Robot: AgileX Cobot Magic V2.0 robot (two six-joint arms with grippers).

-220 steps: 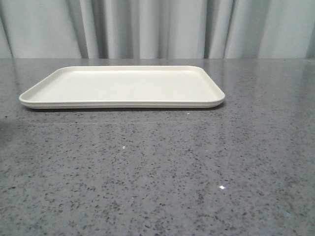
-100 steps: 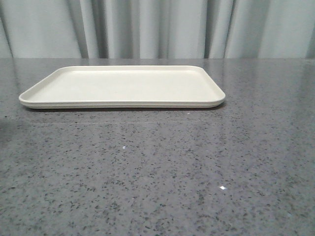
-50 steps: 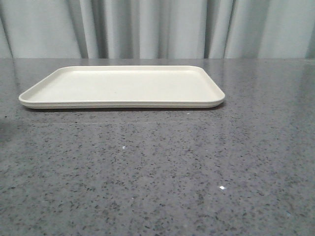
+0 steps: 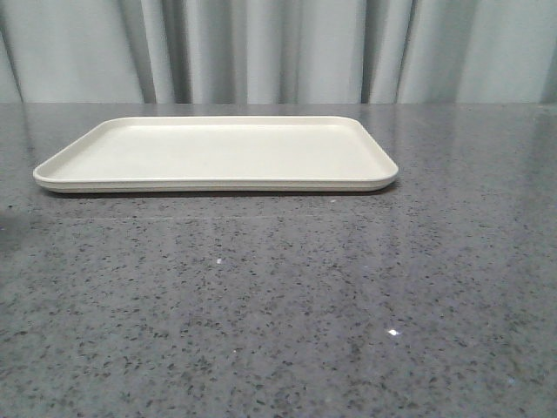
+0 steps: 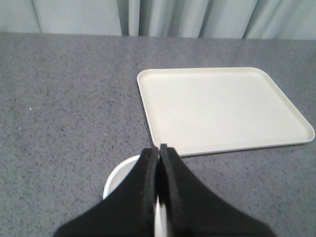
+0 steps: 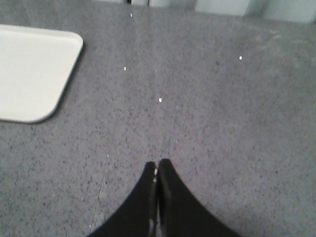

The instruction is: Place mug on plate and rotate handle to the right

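a: where's the plate?

b: flat on the grey speckled tabletop, toward the far side, with a pale curtain hanging behind it. nothing is on it. the front view shows no arm at all.

a: and the mug?

b: only the left wrist view catches it (just a white curved rim, mostly hidden behind the black fingers). it sits on the tabletop near the plate's closer corner, apart from it, not on it. the handle and the printed face are hidden, so i cannot tell which way the handle points.

a: the left gripper?

b: its 2 jaws are pressed together with barely a slit between them, grasping nothing, hanging above the mug's rim. whether they touch it i cannot tell.

a: the right gripper?

b: jaws also clenched tip to tip and empty, over bare tabletop, with 2 rounded corners of the plate off to the side, well apart.
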